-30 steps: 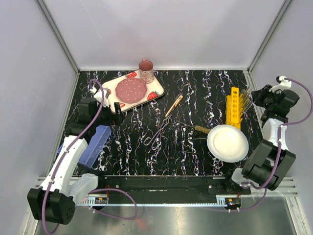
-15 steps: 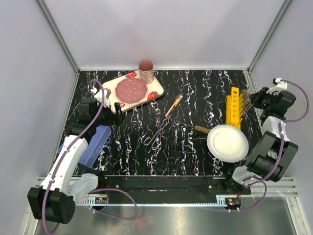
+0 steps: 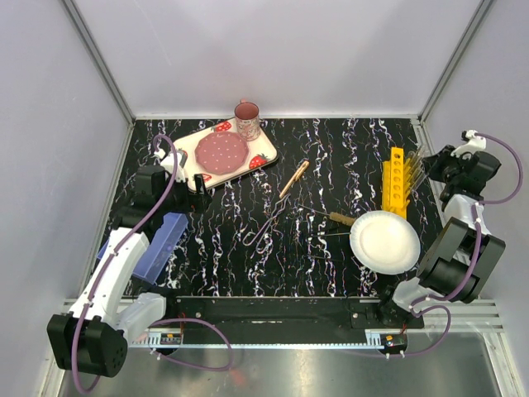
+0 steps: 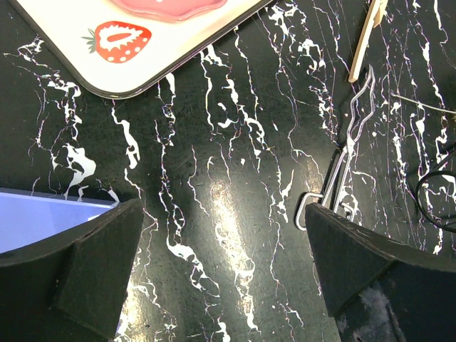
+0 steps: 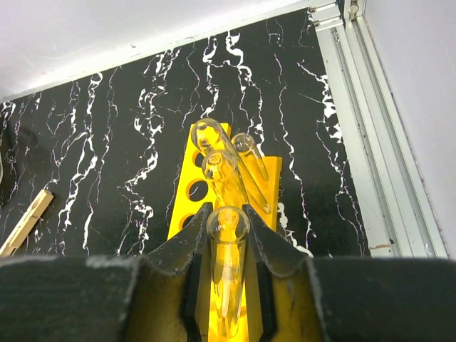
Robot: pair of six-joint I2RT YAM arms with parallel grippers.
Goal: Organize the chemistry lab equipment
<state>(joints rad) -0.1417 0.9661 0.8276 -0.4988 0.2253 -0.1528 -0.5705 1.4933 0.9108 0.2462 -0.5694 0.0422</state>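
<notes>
My right gripper (image 5: 228, 221) is shut on a clear glass test tube (image 5: 229, 271), holding it upright over the yellow rack (image 5: 189, 192). Three more tubes (image 5: 224, 174) lean in the rack's far holes. In the top view the right gripper (image 3: 430, 165) sits beside the rack (image 3: 396, 184). My left gripper (image 4: 224, 271) is open and empty above bare table, in the top view (image 3: 192, 168) by the tray. The bent wire tong (image 3: 266, 227) lies mid-table and shows in the left wrist view (image 4: 349, 153). One wooden-handled tool (image 3: 294, 178) lies beyond it, a wire-handled brush by the plate.
The strawberry tray (image 3: 221, 153) with the pink mug (image 3: 246, 121) stands at the back left. A white plate (image 3: 384, 241) lies in front of the rack. A blue box (image 3: 157, 246) lies by my left arm. Walls close the left, right and back.
My right wrist has shifted slightly down and to the left at the rack, still holding the tube. The left arm and the things on the table have not moved.
</notes>
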